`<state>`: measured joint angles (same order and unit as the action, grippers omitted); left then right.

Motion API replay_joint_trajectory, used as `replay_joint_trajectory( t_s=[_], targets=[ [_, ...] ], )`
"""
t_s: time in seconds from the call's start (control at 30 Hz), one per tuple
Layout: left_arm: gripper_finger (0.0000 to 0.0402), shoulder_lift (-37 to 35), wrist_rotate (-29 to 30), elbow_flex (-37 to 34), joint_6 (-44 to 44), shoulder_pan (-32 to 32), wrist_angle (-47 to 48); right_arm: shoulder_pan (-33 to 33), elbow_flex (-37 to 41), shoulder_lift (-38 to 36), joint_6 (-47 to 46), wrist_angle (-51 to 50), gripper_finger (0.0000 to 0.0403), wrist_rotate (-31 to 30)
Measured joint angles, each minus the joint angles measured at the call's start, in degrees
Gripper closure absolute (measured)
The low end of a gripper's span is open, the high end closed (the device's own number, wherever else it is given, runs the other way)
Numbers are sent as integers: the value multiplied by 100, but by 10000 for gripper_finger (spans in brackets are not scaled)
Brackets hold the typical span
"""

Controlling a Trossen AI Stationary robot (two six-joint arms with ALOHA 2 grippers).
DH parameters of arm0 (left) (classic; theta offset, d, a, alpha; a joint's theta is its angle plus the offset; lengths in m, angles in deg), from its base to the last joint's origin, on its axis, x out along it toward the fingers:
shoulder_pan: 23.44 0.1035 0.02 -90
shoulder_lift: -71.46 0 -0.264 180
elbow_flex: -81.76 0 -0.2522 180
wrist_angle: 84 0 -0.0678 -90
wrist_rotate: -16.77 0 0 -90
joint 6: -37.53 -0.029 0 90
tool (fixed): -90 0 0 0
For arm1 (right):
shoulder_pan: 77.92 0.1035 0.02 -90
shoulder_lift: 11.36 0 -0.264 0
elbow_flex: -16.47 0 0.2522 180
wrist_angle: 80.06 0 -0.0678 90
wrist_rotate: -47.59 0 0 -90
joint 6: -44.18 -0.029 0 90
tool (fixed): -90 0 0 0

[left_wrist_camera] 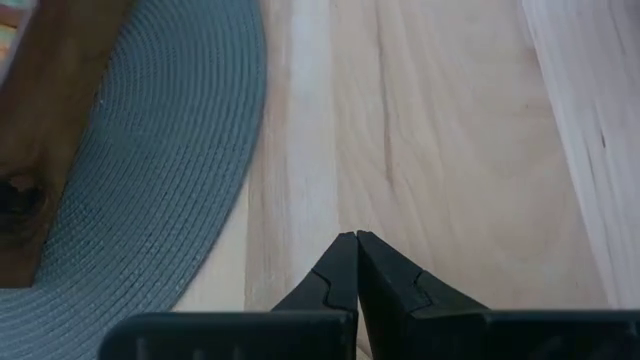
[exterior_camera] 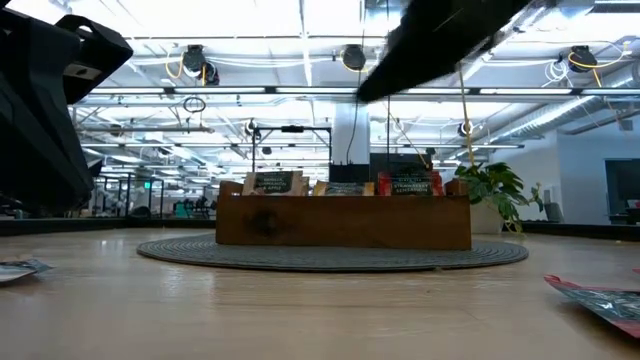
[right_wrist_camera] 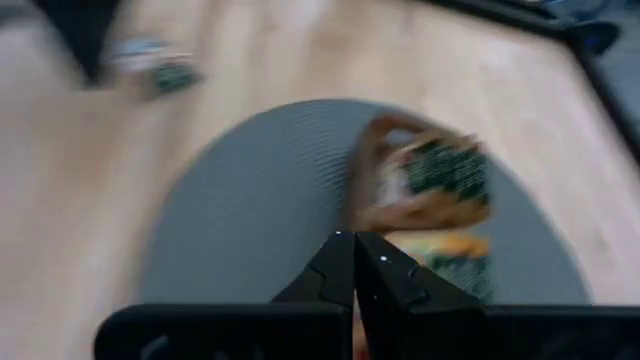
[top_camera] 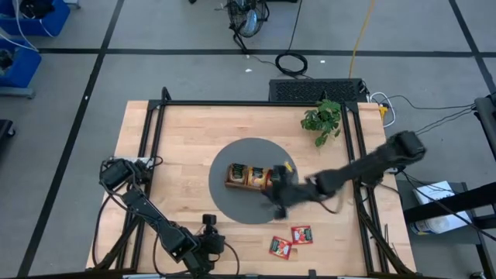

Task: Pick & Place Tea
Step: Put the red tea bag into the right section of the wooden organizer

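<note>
Wooden tabletop [top_camera: 186, 132] is carrying a grey mat [top_camera: 232, 167] with our tray [top_camera: 248, 177]. We are hovering the right gripper [top_camera: 280, 203], pinched shut and empty, over the mat's near-right edge; two red sachets [top_camera: 291, 240] are lying just beyond that edge, nearer this arm than the shut, empty left gripper [top_camera: 211, 246].

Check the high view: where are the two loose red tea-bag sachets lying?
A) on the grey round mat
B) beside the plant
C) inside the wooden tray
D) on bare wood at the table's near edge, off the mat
D: the two red square tea-bag sachets lie on bare light wooden table, outside the grey round woven mat.
</note>
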<state>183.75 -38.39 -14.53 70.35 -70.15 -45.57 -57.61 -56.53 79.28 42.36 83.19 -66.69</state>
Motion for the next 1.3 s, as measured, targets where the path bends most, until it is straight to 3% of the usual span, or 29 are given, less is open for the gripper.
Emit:
replay_joint_trajectory(
  t_s=[0.17,0.37,0.5,0.67,0.77,0.97,1.13,1.3],
  targets=[
    [392,0,191,-2,-150,349,-826,1418,286,-914,-966,-923,402,-453],
    [392,150,-1555,0,-1595,901,-2692,3075,1344,-1467,-2107,38,402,-815],
    [392,190,-1700,192,-2368,1251,-2915,3753,1980,-1465,-2607,793,402,-1305],
    [392,188,-1841,374,-2549,1840,-3386,3954,2489,-1225,-3360,1410,401,-1077],
    [392,188,-2136,364,-2465,1977,-3267,3943,2692,-781,-3305,2241,402,-961],
    [392,190,-2180,188,-2439,1782,-3248,3559,2655,476,-2895,4007,402,116],
    [392,190,-2150,184,-2663,1638,-3267,3422,2372,1014,-2737,4138,402,254],
    [392,190,-2128,184,-2649,1649,-3222,3170,2197,1189,-2621,4136,403,989]
  ],
)
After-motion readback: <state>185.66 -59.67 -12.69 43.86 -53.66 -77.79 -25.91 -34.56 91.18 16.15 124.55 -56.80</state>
